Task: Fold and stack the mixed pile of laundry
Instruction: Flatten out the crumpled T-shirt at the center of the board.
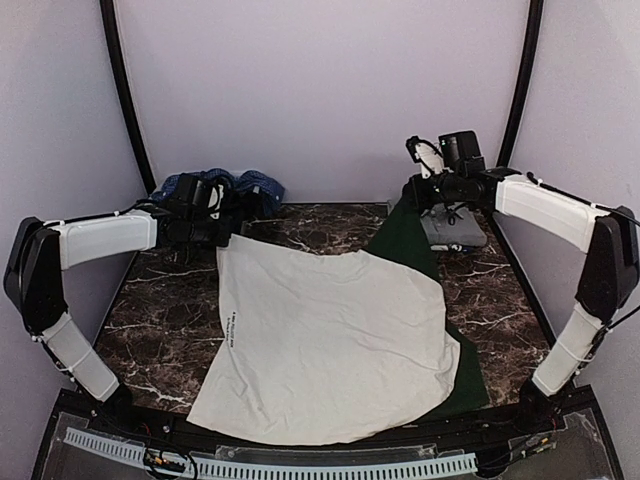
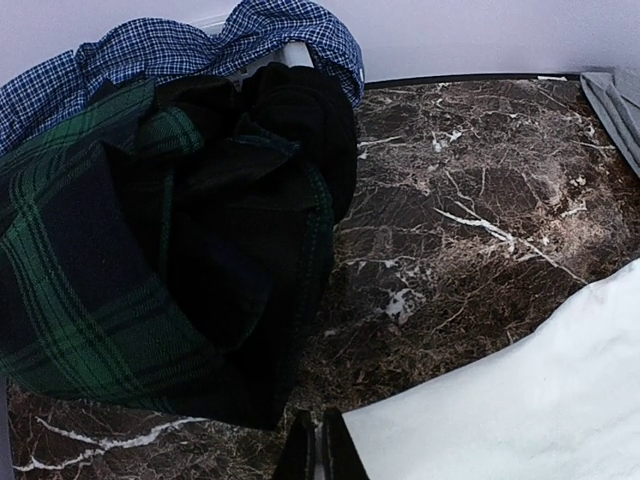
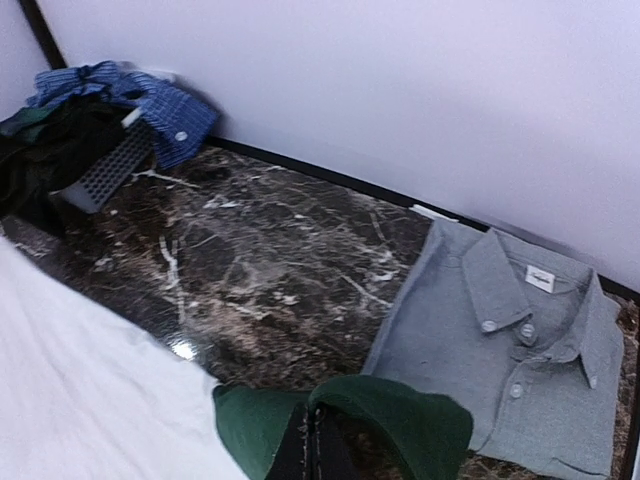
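Note:
The white tee [image 1: 335, 345] lies spread over the middle of the marble table, with small black lettering near its left edge. My left gripper [image 2: 320, 450] is shut on the tee's far left corner [image 2: 520, 390] and holds it at the table's back left. My right gripper [image 3: 315, 445] is shut on a dark green garment under the tee, lifted at the back right. The rest of the laundry pile sits at the back left: the dark green tartan shirt [image 2: 120, 270], the blue checked shirt [image 2: 200, 50] and a dark item [image 2: 270, 160].
A folded grey button shirt [image 3: 510, 340] lies at the back right, just beyond my right gripper. A pale grey slatted basket [image 3: 110, 170] stands under the pile at the back left. Bare marble [image 2: 470, 200] shows between pile and tee. A slatted strip [image 1: 300, 468] runs along the near edge.

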